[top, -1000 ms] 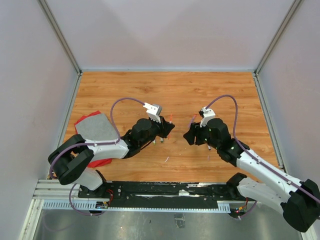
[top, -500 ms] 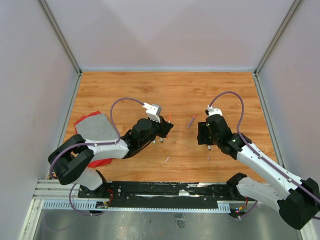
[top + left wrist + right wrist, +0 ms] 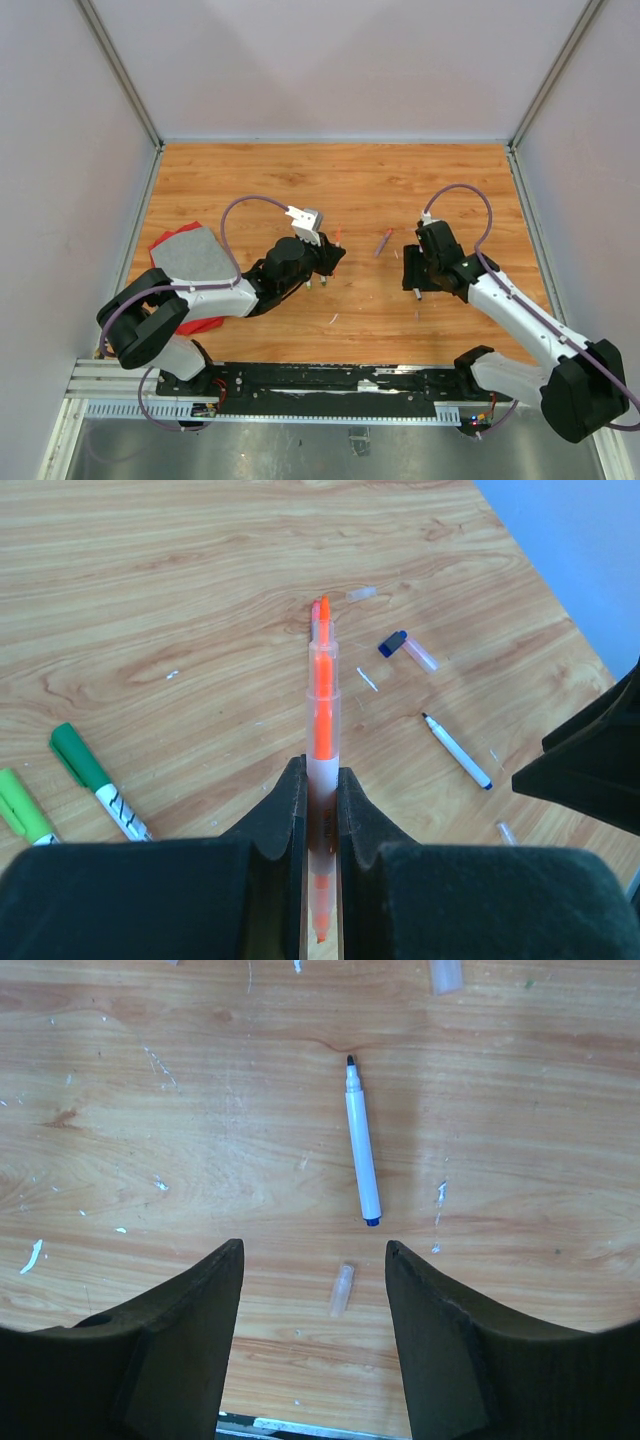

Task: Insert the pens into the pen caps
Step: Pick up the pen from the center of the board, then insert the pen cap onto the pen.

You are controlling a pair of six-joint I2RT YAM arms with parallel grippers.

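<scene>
Near the middle of the bench (image 3: pixel 350 180), a green pen (image 3: pixel 92 777) and a lighter green pen (image 3: pixel 25 807) lie loose on the wood. Right of them, the left end effector (image 3: pixel 321 780) is clamped tight on the orange pen (image 3: pixel 322 715). It holds the pen by the lower barrel, with the tip pointing out over the middle of the bench. Whether a clear cap already sits over that tip cannot be told.

Further right lie a short blue-ended piece (image 3: pixel 405 648), probably a cap, and the blue-tipped pen (image 3: pixel 361 1150). The right end effector (image 3: pixel 312 1250) hangs above the wood with its jaws well apart and nothing in them. The blue-tipped pen is just beyond its fingertips and a little to the right. A small clear cap (image 3: pixel 342 1290) lies between the fingers.

The step in hand looks like a pick by the right arm. To do it well:
- Commit to one target, since the pen and the clear cap lie close together.
- For the pen, reach forward and shift right until the barrel is centred in the gap.
- The barrel already runs across the closing direction, so no wrist turn seems needed.
- Grip mid-barrel and leave the tip end free.
- Descend slowly, because a thin round barrel may roll from a glancing finger.
</scene>
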